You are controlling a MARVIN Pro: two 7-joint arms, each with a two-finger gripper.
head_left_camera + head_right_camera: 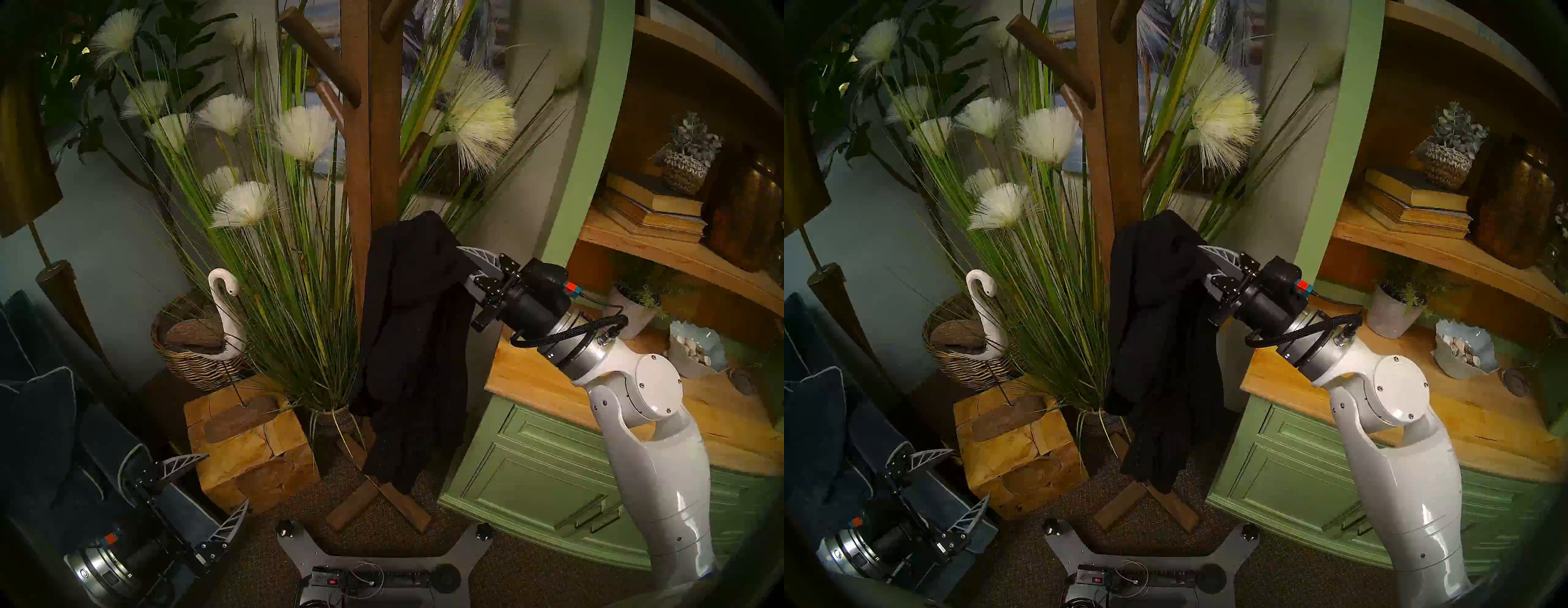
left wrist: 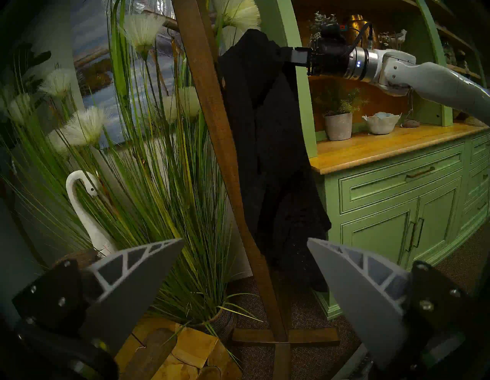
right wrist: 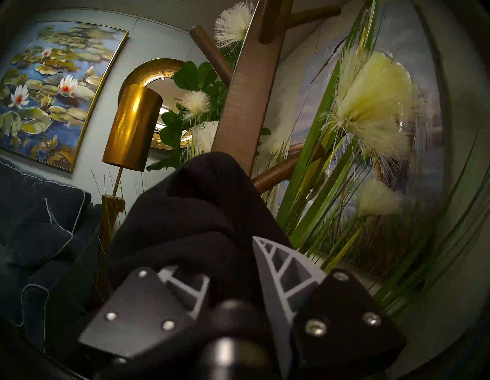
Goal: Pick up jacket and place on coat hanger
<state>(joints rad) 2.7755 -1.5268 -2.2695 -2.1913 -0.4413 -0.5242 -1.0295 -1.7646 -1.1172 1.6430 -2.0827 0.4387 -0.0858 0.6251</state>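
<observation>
The black jacket (image 1: 407,339) hangs limp and creased in front of the brown wooden coat hanger (image 1: 373,127), just right of its square post. Its hem reaches down to the X-shaped foot (image 1: 377,505). My right gripper (image 1: 462,271) comes in from the right and is shut on the jacket's upper part, one fingertip hidden by cloth, the other in clear view. In the right wrist view the fabric (image 3: 198,212) bunches between the fingers, with a peg (image 3: 275,172) just behind its top. Whether the jacket rests on a peg I cannot tell. My left gripper (image 1: 227,479) is low at the left, open and empty.
A green cabinet (image 1: 551,467) with a wooden top and shelves stands at the right. Tall grass with white plumes (image 1: 275,254) crowds the stand's left side. A wooden block (image 1: 250,450), a swan in a basket (image 1: 225,305), a brass lamp (image 3: 132,127) and a blue cushion (image 1: 38,424) are at the left.
</observation>
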